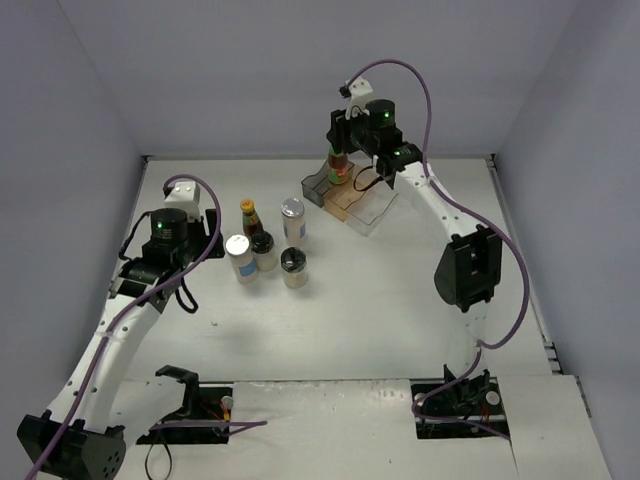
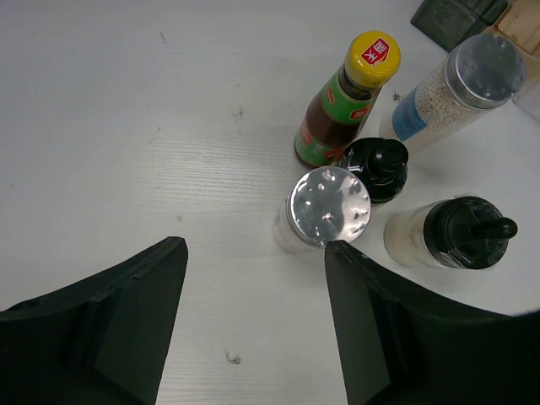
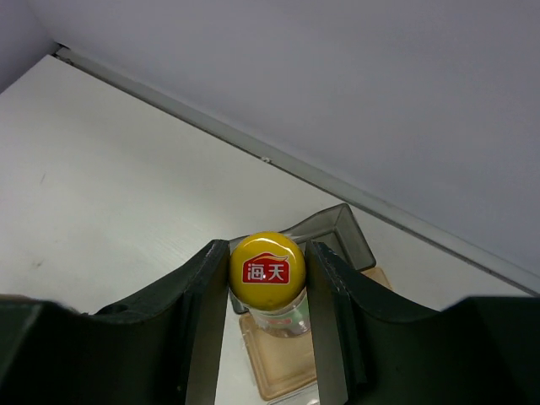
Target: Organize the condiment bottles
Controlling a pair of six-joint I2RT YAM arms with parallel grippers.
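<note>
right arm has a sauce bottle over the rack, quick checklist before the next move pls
1. Grip: right fingers shut on the cap of the sauce bottle: ok.
2. Position: bottle above the rack: ok.
3. Contact: bottle base resting on a step: cannot tell.
4. Other arm: left fingers open: ok.
5. Clearance: left fingers apart from the silver-lidded shaker: ok.

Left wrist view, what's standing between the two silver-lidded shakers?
A short black-topped jar stands between the near shaker and the far shaker, seen from the left wrist.
</note>
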